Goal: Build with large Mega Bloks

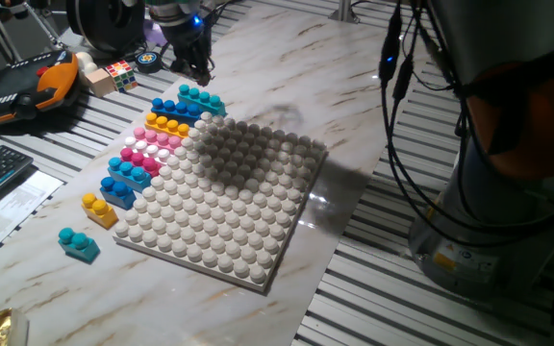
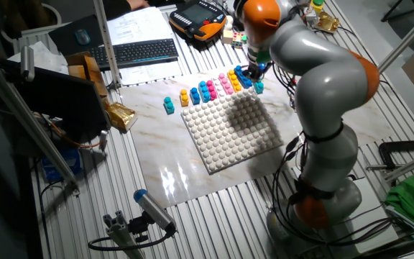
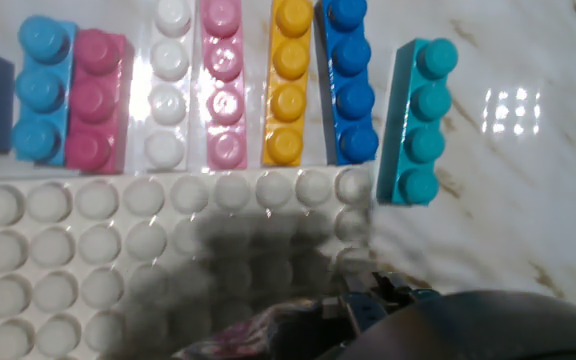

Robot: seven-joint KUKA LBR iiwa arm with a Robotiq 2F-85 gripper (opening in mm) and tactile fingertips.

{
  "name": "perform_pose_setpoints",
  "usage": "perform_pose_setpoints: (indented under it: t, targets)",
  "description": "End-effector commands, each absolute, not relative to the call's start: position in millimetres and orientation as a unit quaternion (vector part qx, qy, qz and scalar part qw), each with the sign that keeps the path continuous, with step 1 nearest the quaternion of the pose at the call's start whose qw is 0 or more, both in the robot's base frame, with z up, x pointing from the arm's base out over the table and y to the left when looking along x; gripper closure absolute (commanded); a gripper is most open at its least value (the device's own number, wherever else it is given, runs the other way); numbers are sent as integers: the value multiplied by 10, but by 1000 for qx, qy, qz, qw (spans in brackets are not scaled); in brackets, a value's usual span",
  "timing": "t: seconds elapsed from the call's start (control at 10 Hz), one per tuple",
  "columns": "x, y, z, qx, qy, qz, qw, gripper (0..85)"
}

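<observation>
In one fixed view, the end effector (image 1: 196,67) is hovering over the table (image 1: 373,106) just beyond the far corner of the white baseplate (image 1: 229,207); whether its fingers are wide or narrow cannot be told. A row of bricks is lying along the baseplate's left edge: a teal brick (image 1: 200,99) farthest, then blue (image 1: 173,108), yellow (image 1: 166,125), pink (image 1: 140,154) and light blue (image 1: 129,171) ones. A small yellow brick (image 1: 97,209) and a small teal brick (image 1: 79,244) are sitting apart, nearer the camera. A puzzle cube (image 1: 117,73) is resting at the far left.

In the other fixed view, the arm (image 2: 315,65) is bending over the bricks (image 2: 218,85), hiding the end effector's tips.

In the hand view, the bricks are lying side by side against the baseplate (image 3: 88,260) edge: blue brick (image 3: 350,85), yellow brick (image 3: 290,85), pink brick (image 3: 225,90), white brick (image 3: 170,90). The teal brick (image 3: 416,125) is lying tilted, just off the baseplate's corner on the marble.
</observation>
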State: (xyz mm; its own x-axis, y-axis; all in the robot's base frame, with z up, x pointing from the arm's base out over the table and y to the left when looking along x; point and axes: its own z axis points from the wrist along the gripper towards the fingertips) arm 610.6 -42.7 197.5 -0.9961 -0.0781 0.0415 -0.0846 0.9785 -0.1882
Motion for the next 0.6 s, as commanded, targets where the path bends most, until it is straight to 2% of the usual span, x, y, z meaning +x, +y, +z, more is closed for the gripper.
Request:
perform_pose_setpoints:
  t: [0.0, 0.5]
  targets:
    - [6132, -431, 1973, 41, -995, 90, 20, 843]
    - [6132, -431, 1973, -14, -994, 94, 47, 843]
